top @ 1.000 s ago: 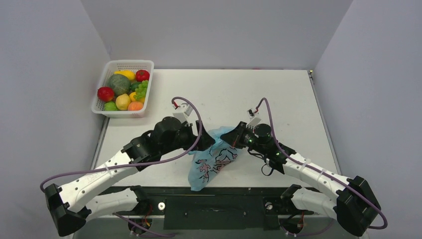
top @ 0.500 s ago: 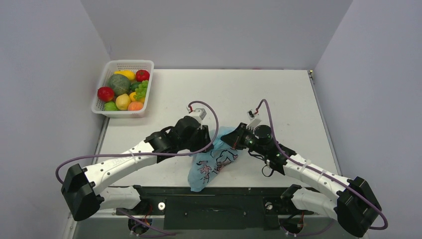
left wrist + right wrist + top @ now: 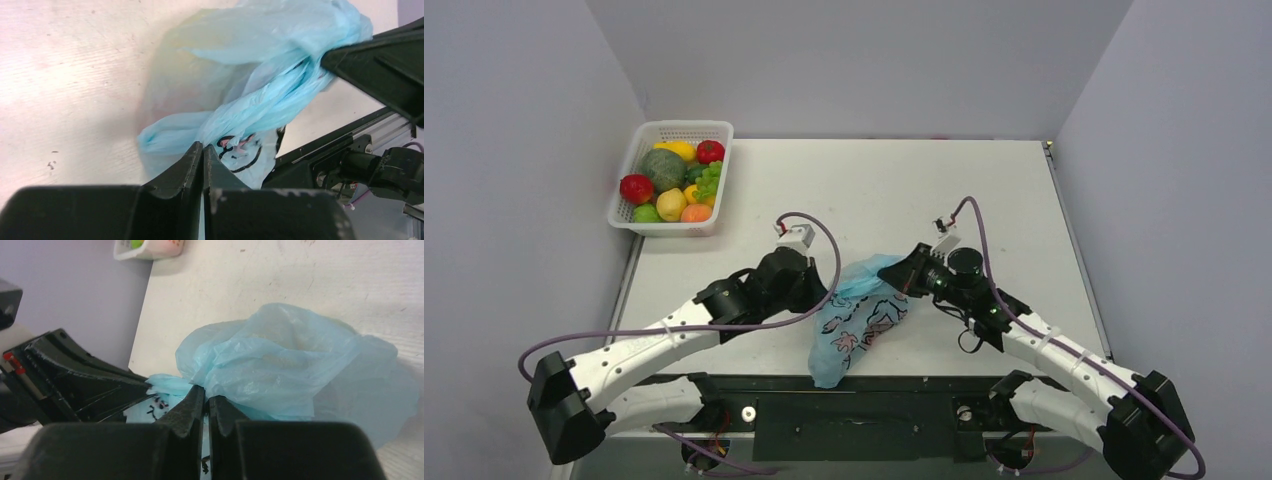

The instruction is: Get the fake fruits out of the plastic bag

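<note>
Pinching a fold of the plastic bag, your left gripper has its fingers pressed together at the bag's left edge, and your right gripper is clamped tight on the bunched film at the bag's upper right end. The bag lies between them in the lower middle of the top view, held up above the table near its front edge, and the film hides whatever it holds. A white basket of fruit sits in the upper left, well apart.

Soft, even light fills the sharp top view. Both wrist views blur the near fingers; the tabletop glares.
</note>
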{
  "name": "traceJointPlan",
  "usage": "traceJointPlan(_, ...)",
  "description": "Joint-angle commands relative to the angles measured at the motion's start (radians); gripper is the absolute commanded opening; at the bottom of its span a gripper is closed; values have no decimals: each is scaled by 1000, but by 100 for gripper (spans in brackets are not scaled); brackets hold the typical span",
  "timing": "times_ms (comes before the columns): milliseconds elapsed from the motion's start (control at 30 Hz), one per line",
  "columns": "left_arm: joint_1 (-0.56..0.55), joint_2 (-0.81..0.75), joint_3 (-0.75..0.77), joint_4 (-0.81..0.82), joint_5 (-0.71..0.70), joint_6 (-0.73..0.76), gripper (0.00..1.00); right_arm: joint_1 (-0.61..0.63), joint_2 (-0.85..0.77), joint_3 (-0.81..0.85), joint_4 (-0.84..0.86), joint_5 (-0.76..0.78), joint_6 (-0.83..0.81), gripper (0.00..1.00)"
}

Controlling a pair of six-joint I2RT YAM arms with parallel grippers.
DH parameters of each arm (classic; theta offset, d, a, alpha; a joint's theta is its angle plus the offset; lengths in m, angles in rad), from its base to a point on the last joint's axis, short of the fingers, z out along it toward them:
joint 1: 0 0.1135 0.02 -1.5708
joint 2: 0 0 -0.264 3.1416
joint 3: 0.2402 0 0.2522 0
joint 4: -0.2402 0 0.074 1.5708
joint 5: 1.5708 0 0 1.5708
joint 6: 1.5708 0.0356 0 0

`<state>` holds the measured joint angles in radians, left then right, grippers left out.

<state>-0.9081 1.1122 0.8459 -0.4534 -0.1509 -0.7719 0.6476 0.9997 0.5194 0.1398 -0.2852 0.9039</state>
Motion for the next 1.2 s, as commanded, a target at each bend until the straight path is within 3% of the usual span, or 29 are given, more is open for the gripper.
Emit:
traceJointPlan(0, 10, -147, -50, -123, -145, -55, 0, -131, -62, 18, -2, -31, -34, 0)
traceJointPlan(200, 18, -356, -172, -153, -177, -128, 0, -323, -65, -22, -11, -175, -31, 0)
traceJointPlan(433, 23, -439, -193, -114, -131, -151, 0, -338, -48, 38, -174, -181, -152, 0)
traceJointPlan(467, 23, -433, -181, -112, -124, -151, 0, -331, -50, 47, -193, -173, -181, 4)
traceJointPlan(533, 23, -420, -169, -100, -116, -146, 0, -298, -62, 71, -242, -144, -216, 24)
traceJointPlan(600, 23, -405, -158, -83, -106, -144, 0, -248, -90, 80, -269, -98, -225, 39)
traceJointPlan(733, 23, -377, -152, -49, -81, -141, 0, -122, -160, 67, -280, 8, -181, 58)
traceJointPlan(933, 24, -356, -175, -1, -54, -144, 0, -4, -232, -61, -133, 110, 13, 69)
traceJointPlan(1167, 24, -335, -201, 30, -9, -148, 0, 58, -107, -36, -9, 111, 115, 71)
